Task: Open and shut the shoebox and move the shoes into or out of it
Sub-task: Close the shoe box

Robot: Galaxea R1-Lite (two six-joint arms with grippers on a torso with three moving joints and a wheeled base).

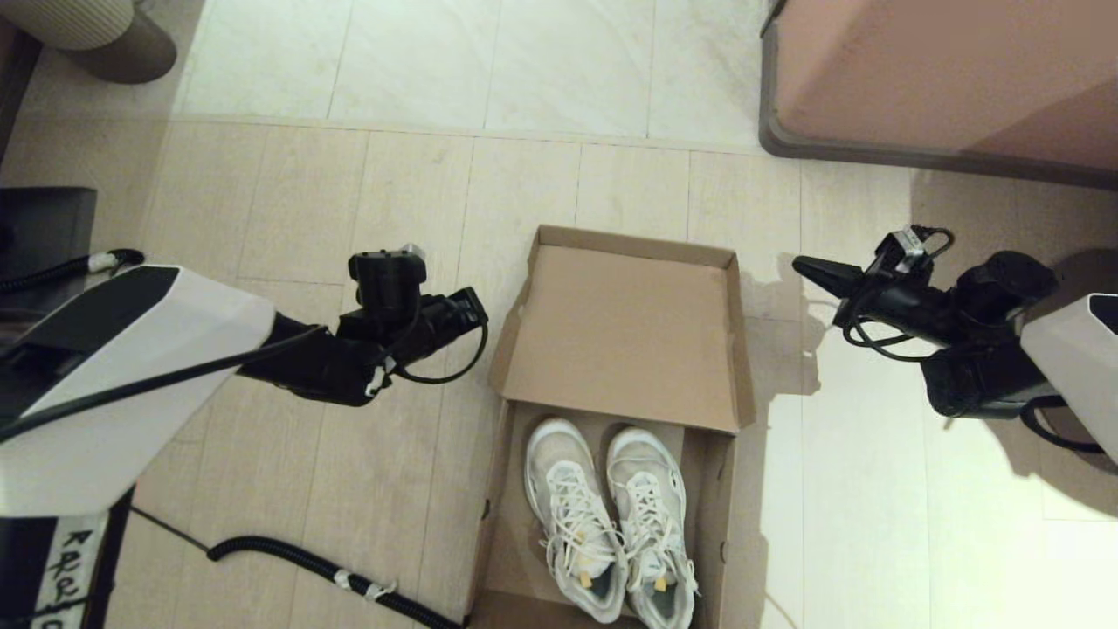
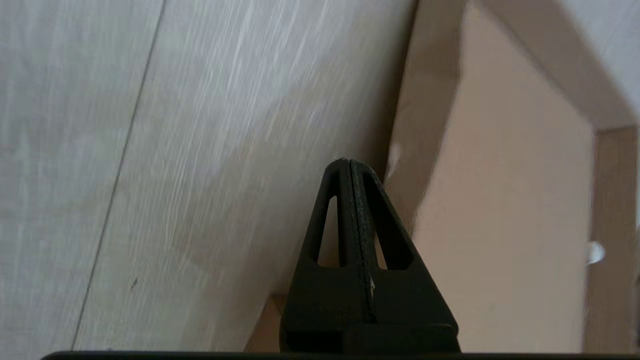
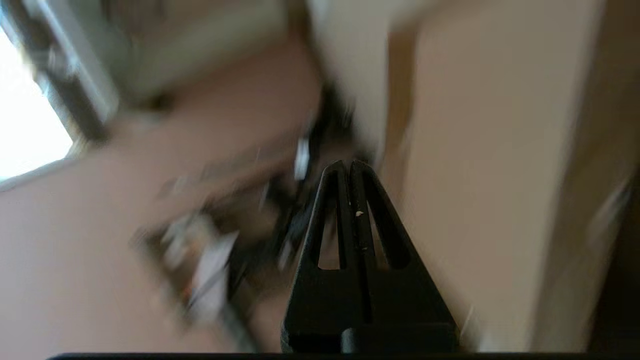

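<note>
The brown cardboard shoebox (image 1: 718, 524) stands open on the floor, its hinged lid (image 1: 624, 336) tilted up and back. Inside lie the two white lace-up shoes (image 1: 611, 524) side by side, toes toward the lid. My left gripper (image 1: 472, 310) hovers just left of the lid's left edge, shut and empty; the left wrist view shows its tip (image 2: 350, 162) close beside the lid (image 2: 500, 200). To the right of the lid, a little apart from it, my right gripper (image 1: 802, 265) is shut on nothing. Its tip (image 3: 348, 164) points past the lid (image 3: 490, 150).
A big pinkish-brown furniture block with a grey base (image 1: 943, 79) fills the far right. A black corrugated cable (image 1: 332, 572) lies on the floor near left of the box. A ribbed round object (image 1: 96, 35) stands at the far left corner.
</note>
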